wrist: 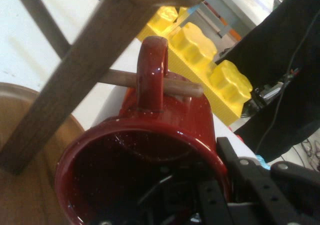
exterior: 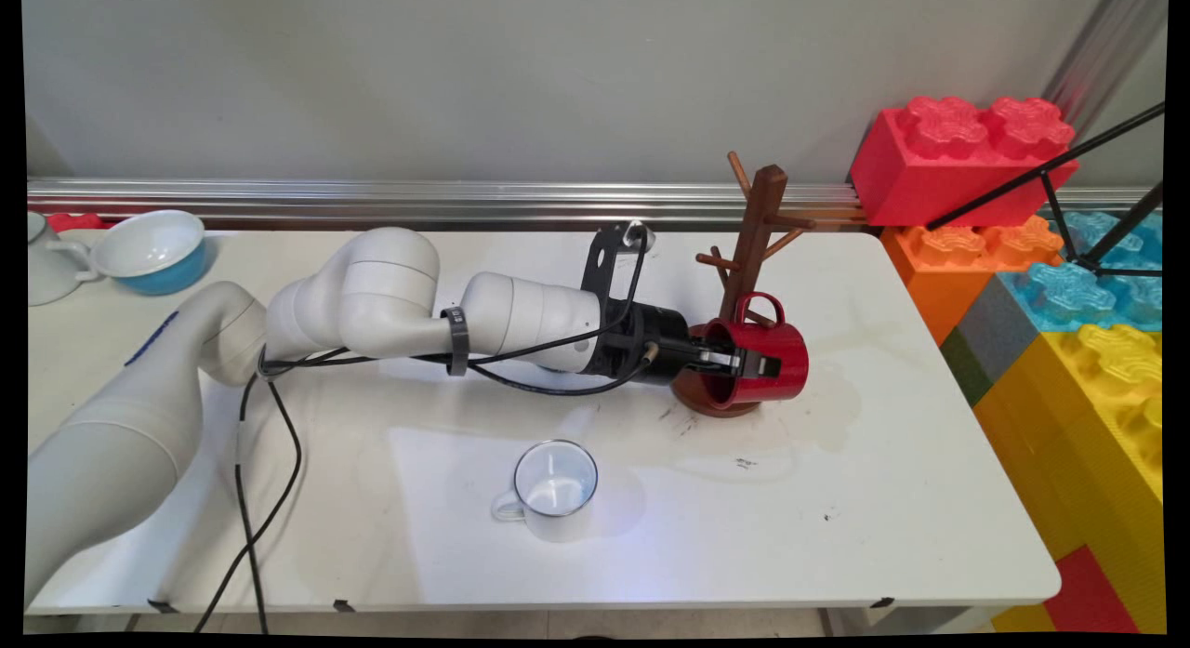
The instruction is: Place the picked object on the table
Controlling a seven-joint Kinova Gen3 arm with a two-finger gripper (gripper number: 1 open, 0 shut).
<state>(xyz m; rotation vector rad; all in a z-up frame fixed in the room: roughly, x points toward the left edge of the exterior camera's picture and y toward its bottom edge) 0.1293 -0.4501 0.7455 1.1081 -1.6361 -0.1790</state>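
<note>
A red enamel mug point(exterior: 779, 355) point(wrist: 145, 135) is held on its side at a low peg of a brown wooden mug tree point(exterior: 758, 225) point(wrist: 75, 80). Its mouth faces left, towards the arm. My gripper point(exterior: 744, 362) point(wrist: 216, 170) is shut on the mug's rim, one finger inside the mouth and one outside the wall. The mug's handle point(exterior: 762, 304) point(wrist: 152, 70) points up, and in the hand view a low wooden peg point(wrist: 180, 87) passes through it. The mug hangs just over the tree's round base point(exterior: 711, 402).
A white enamel mug point(exterior: 555, 490) stands upright on the table in front of the arm. A blue bowl point(exterior: 153, 248) and a white cup point(exterior: 42, 257) sit at the far left. Large toy bricks point(exterior: 1041, 257) and a black tripod point(exterior: 1069, 183) border the table's right side.
</note>
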